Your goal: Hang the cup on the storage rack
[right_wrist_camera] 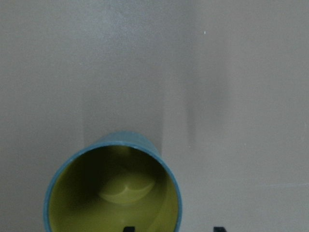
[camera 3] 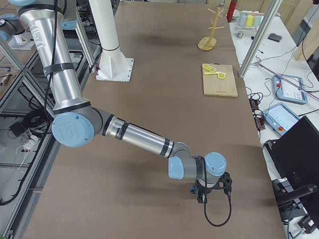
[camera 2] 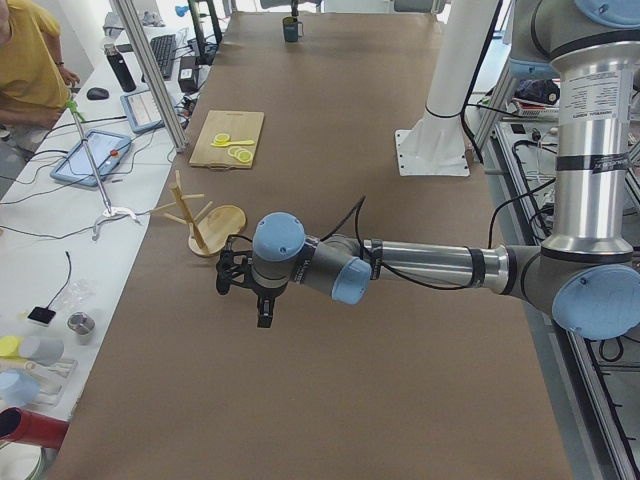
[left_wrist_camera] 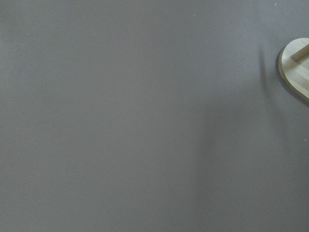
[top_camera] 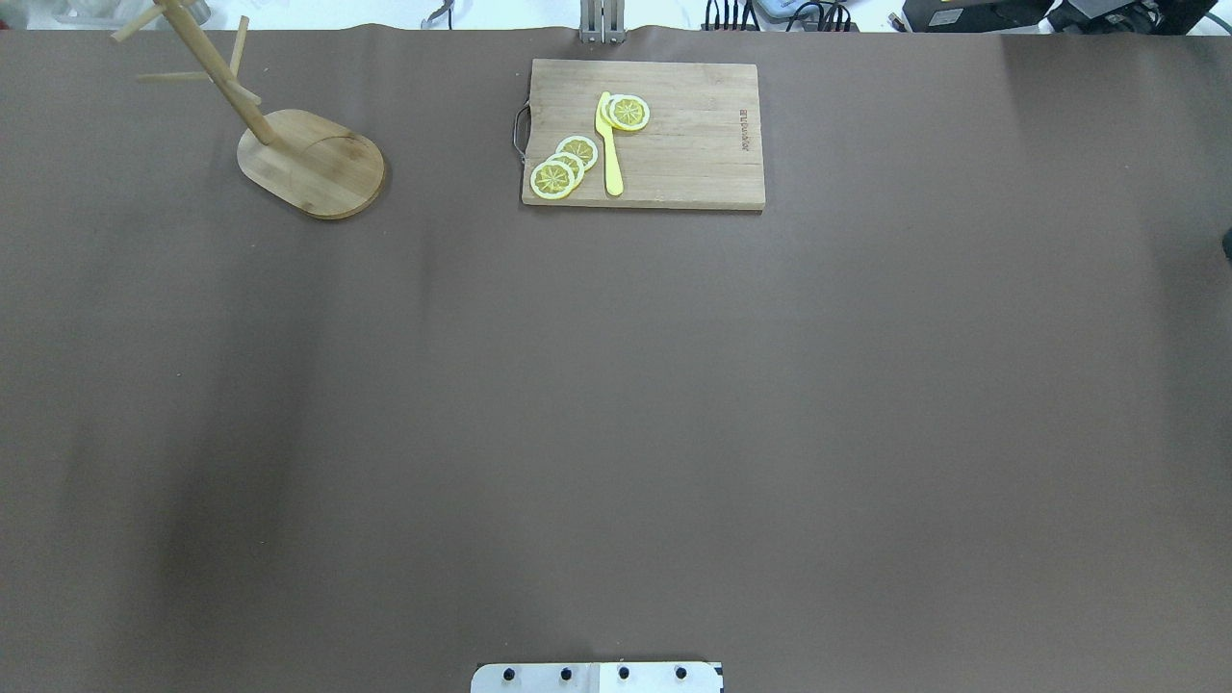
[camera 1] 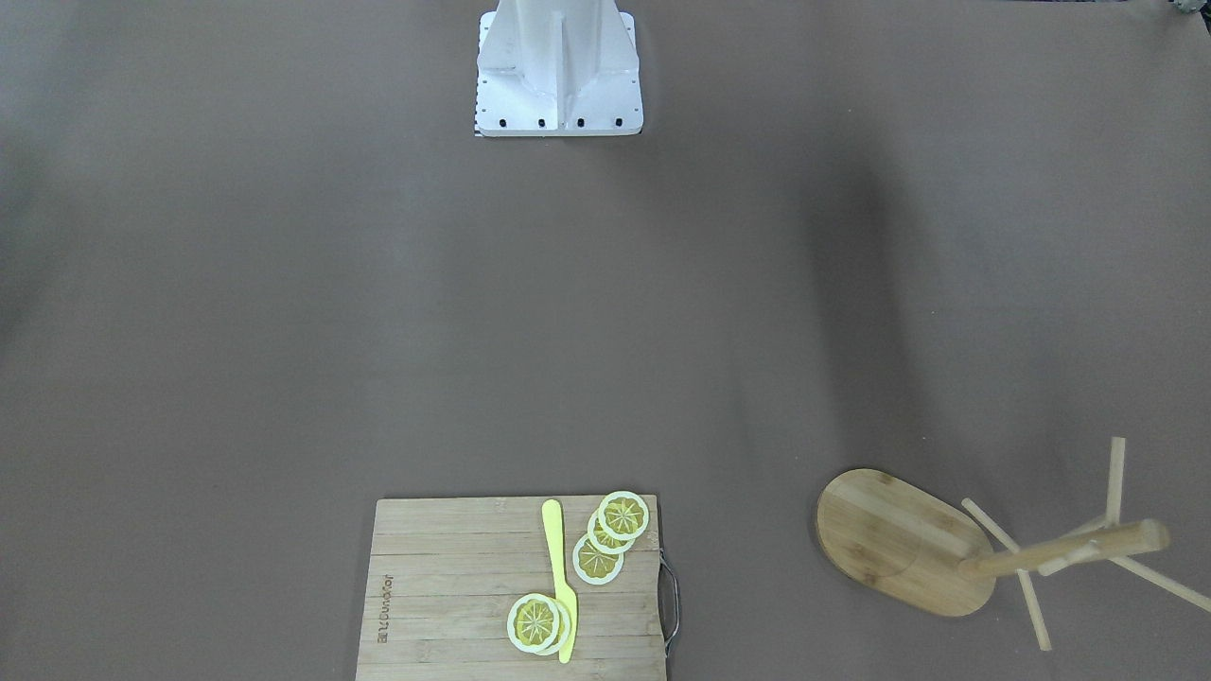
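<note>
Front view: the rectangular bamboo cutting board bears a burnt-in mark, too small to read; the light wooden mug tree stands well apart from it. Left side view: the left gripper hangs near that tree, and I cannot tell how wide it is. Right wrist view: the right gripper has its tips apart, one above the inside of the dark blue-grey cup, one outside the rim.

One cup, rack, board, knife; five slices

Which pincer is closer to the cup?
Right. The right pincer hangs just over the cup; the left pincer is far off, near the rack.
</note>
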